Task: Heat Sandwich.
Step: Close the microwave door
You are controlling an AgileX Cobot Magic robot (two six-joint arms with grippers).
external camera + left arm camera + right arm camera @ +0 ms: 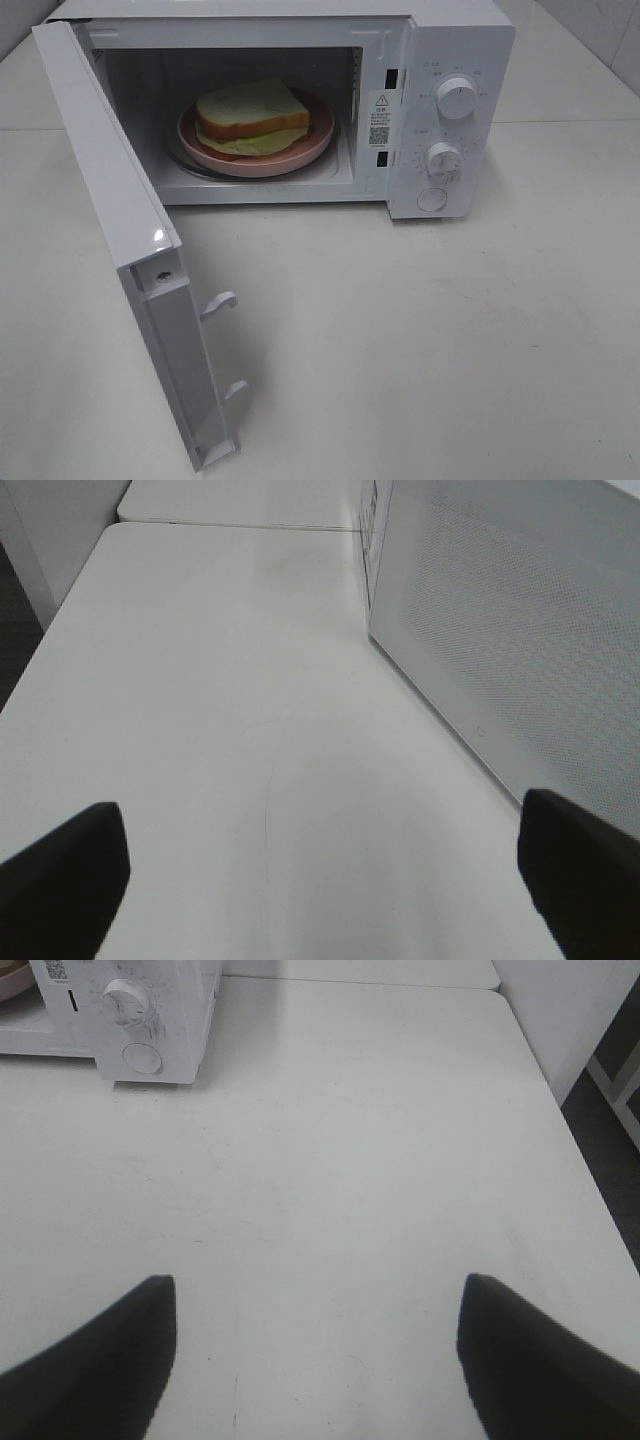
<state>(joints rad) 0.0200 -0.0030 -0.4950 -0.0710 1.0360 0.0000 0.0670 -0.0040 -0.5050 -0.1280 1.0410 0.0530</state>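
Note:
The sandwich (252, 117), pale bread with green and yellowish filling, lies on a round pink plate (310, 143) inside the white microwave (455, 60). The microwave door (120, 250) stands swung wide open toward the front left. Neither arm shows in the high view. In the left wrist view my left gripper (320, 885) is open over bare table, with the perforated outer face of the door (520, 630) beside it. My right gripper (315, 1360) is open above the table, well in front of the microwave's control panel (135, 1020), nothing between its fingers.
Two dials (456, 98) and a round button (432, 199) sit on the microwave's right panel. Two latch hooks (220, 303) stick out from the door's edge. The white table (450, 350) ends at a seam behind and drops off at the far right edge (590, 1160).

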